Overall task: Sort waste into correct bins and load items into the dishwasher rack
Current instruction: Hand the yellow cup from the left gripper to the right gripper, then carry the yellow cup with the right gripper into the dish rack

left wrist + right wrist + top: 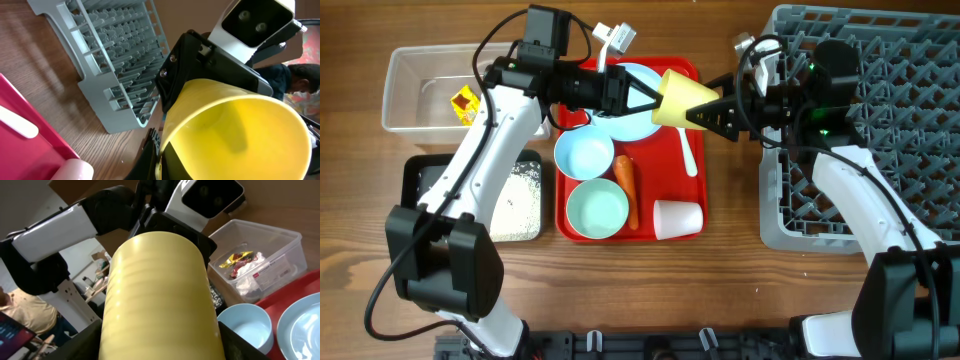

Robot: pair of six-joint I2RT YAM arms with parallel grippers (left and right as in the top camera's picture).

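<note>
Left pincer (642, 100): we see it pinching the yellow cup (678, 97) rim.
Right pincer (705, 112): straddles the base; grip, we cannot tell.
Height: aloft over red tray (648, 185).

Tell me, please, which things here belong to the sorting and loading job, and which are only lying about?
Job:
yellow cup, pale pink cup, blue bowl, second blue bowl, blue plate, white spoon, carrot, rice, wrappers, clear tub, black tray, grey rack.

Lying about:
red tray, which only carries things.

Smooth yellow plastic cup (682, 97), glossy red tray (650, 187), wood-grain table (720, 300), seemingly laminate
</note>
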